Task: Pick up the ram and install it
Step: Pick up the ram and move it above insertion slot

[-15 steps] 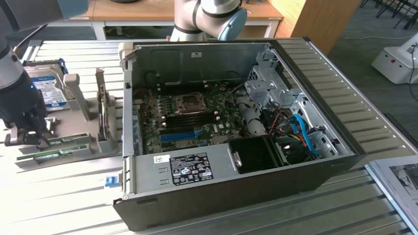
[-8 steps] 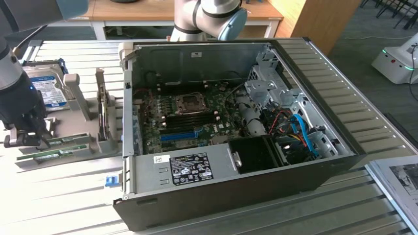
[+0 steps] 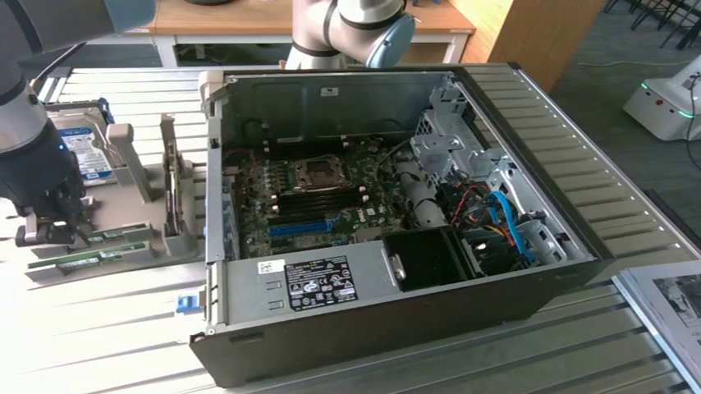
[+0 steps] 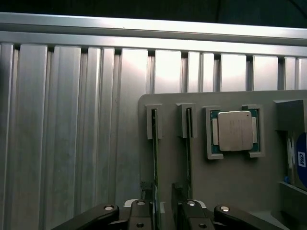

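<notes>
Straddling the ram point(image 4: 155, 148) in its grey holder point(image 4: 230, 191) — end effector point(image 4: 161, 194) only partly open, nothing gripped

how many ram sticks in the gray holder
2. First ram stick stands on edge in the slot farther from the processor; second ram stick in the slot beside it.

Robotics lab, slatted aluminium workbench point(image 3: 110, 345), opened PC case point(image 3: 438, 316)

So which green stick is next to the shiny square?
The ram stick in the slot beside the silver chip; the other ram stick stands one slot farther off.
</notes>
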`<move>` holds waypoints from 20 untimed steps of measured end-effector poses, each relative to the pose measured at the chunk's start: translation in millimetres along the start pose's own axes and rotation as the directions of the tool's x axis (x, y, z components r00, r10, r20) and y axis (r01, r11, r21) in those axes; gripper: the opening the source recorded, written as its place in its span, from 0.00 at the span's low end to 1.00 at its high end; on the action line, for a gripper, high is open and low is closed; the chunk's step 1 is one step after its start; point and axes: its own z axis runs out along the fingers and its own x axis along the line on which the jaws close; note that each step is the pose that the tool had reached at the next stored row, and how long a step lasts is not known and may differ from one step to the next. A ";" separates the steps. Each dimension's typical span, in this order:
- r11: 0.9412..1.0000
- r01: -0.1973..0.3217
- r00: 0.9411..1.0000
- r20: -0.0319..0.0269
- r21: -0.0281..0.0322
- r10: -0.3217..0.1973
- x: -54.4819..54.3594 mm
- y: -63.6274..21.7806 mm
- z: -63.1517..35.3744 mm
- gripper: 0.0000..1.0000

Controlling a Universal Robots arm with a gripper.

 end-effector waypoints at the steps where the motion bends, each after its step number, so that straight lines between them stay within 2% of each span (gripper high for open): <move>1: 1.000 0.000 1.000 0.000 0.000 0.000 0.0 -1.3 0.0 0.30; 12: 1.000 0.000 1.000 0.000 -0.001 0.000 0.3 -13.7 -0.5 0.30; 20: 1.000 0.000 1.000 0.000 -0.001 0.000 0.3 -14.2 1.6 0.30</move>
